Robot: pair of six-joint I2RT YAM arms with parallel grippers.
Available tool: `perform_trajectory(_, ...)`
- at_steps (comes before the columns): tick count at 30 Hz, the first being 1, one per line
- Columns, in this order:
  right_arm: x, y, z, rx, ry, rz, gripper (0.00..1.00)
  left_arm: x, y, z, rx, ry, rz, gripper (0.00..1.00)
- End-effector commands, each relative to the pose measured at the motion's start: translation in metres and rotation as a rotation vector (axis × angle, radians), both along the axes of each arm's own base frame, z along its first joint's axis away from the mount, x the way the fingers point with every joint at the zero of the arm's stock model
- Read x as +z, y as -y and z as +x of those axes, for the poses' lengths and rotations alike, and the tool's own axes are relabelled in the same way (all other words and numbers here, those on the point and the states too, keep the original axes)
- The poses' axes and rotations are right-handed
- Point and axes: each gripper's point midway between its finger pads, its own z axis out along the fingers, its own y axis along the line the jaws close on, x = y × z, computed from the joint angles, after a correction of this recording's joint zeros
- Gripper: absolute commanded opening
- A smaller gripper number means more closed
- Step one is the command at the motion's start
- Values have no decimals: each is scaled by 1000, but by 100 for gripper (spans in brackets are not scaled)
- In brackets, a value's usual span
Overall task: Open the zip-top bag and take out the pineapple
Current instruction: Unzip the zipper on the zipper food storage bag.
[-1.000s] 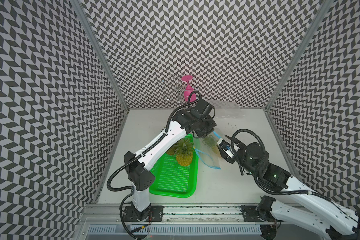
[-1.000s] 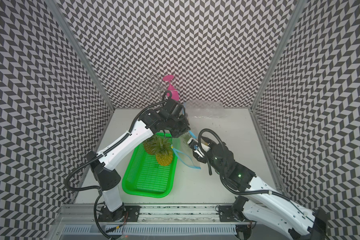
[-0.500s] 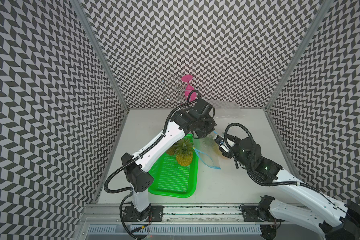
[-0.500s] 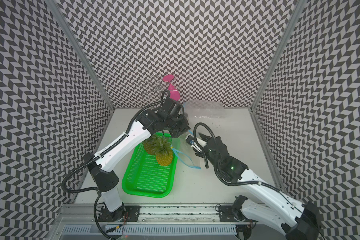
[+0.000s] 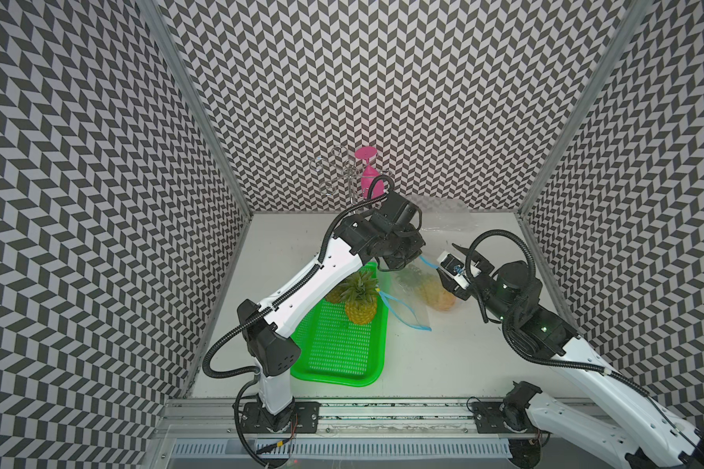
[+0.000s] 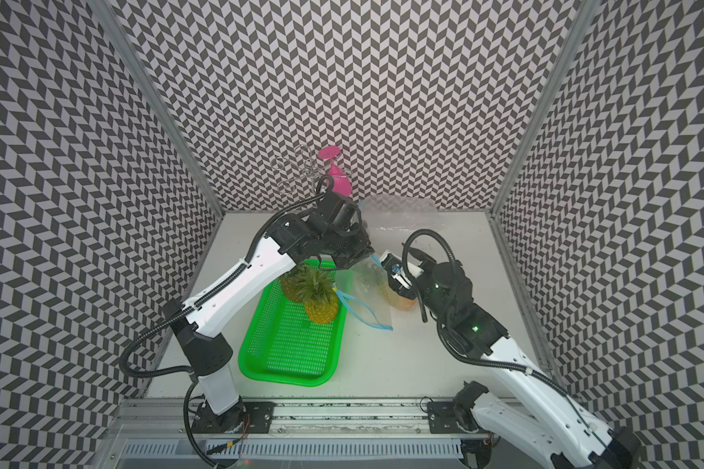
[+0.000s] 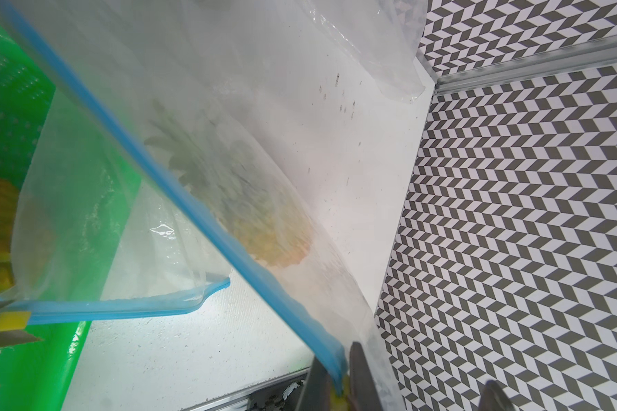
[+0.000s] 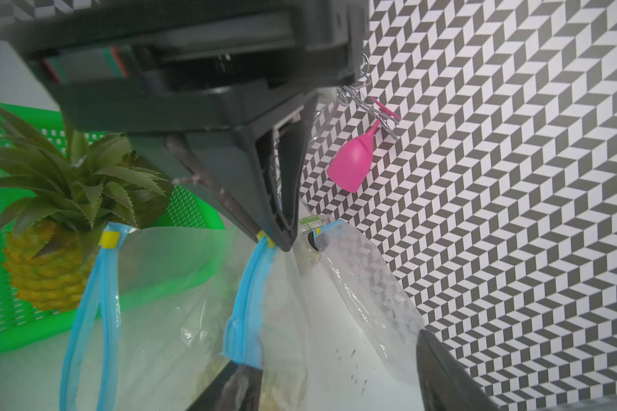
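A clear zip-top bag (image 5: 413, 280) (image 6: 366, 280) with a blue zip strip hangs tilted by one corner. My left gripper (image 5: 417, 253) (image 7: 337, 384) is shut on that blue corner. The pineapple (image 5: 439, 298) (image 6: 403, 302) (image 7: 264, 220) lies inside the bag, low down, resting on the table. My right gripper (image 5: 450, 264) (image 8: 339, 384) stands open right beside the bag (image 8: 285, 302). One of its fingers (image 8: 243, 388) shows blurred through the bag's film below the blue strip. The other finger (image 8: 442, 373) is clear of the bag.
A green tray (image 5: 342, 353) to the left holds other pineapples (image 5: 360, 302). A second clear bag (image 5: 409, 318) with a blue zip lies beside the tray. A pink glass (image 5: 368, 178) hangs on a wire rack at the back wall. Crumpled clear plastic (image 5: 444, 215) lies at the back.
My right gripper has shifted a little toward the back, alongside the hanging bag. The left gripper keeps its hold on the bag's corner.
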Motion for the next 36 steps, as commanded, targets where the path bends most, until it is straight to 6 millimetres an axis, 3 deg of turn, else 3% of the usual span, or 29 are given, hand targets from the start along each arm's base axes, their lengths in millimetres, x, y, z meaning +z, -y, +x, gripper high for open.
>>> perform_trajectory(1, 2, -19, -3, 120, -11, -34, 58, 28, -4, -5, 6, 43, -45, 0)
perform_trajectory(4, 0, -24, 0, 135, -13, -41, 49, 28, -3, -6, 5, 43, -45, 0)
perform_trajectory(8, 2, -25, 3, 129, -14, -41, 24, 29, -4, -5, 6, 46, -43, 0)
perform_trajectory(11, 2, -26, 0, 144, -11, -34, 21, 29, -3, -5, 5, 46, -44, 0)
perform_trajectory(18, 3, -25, -6, 158, -13, -24, 1, 28, -2, -4, 7, 47, -43, 0)
perform_trajectory(23, 14, -17, -14, 135, -18, 37, 0, 27, -2, 0, 16, 55, -37, 0)
perform_trajectory(26, 8, -12, -22, 129, -62, 67, 0, 24, -4, 8, 34, 78, -12, 0)
perform_trajectory(36, 20, -5, -59, 196, -82, 221, 0, -9, -24, 47, 112, 103, 116, 0)
